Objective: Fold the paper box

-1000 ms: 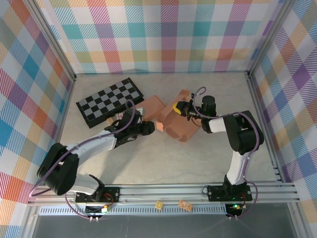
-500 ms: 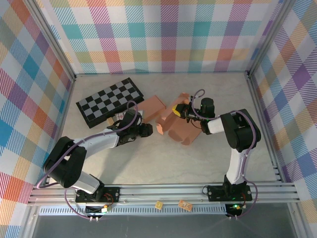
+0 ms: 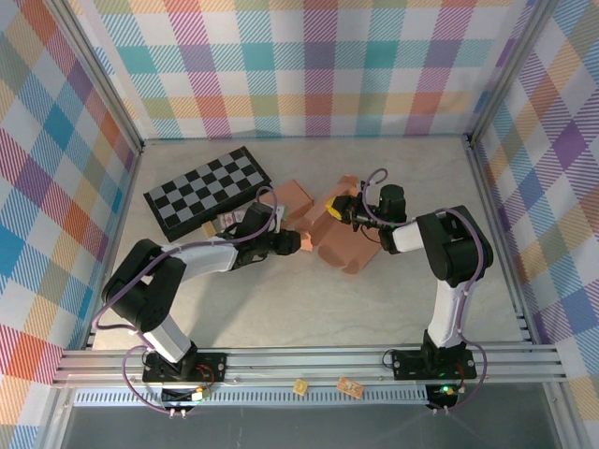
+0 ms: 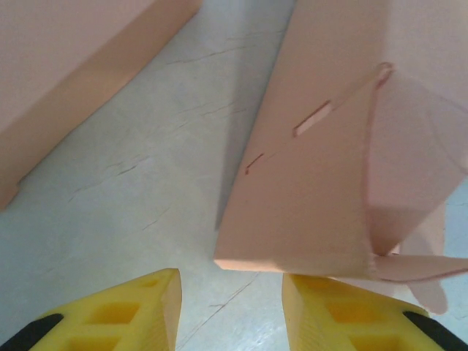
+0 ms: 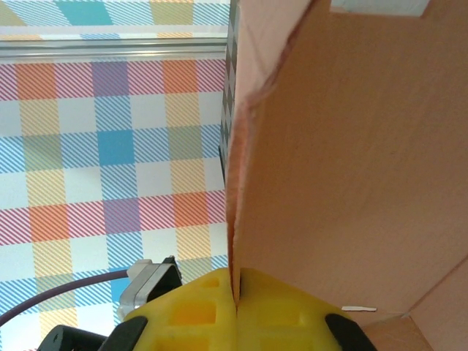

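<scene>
The salmon paper box [image 3: 342,245] lies half-formed at mid-table, with a separate closed box toward the chessboard. My right gripper [image 3: 337,207] is shut on the box's upright wall. In the right wrist view the yellow fingers [image 5: 190,311] pinch that wall's thin edge [image 5: 235,219]. My left gripper [image 3: 298,243] is open at the box's left end. In the left wrist view its fingertips [image 4: 131,307] stand apart on either side of bare table, and the box's folded panel [image 4: 322,183] ends just ahead of them, above the right finger.
A black-and-white chessboard [image 3: 208,190] lies at the back left, with a small card [image 3: 225,221] beside it under my left arm. Two small orange pieces [image 3: 350,384] sit on the front rail. Plaid walls close in the table on three sides.
My left arm has reached right, bringing its open gripper up to the box's left end. The right gripper has kept its hold on the wall, and the box has shifted slightly.
</scene>
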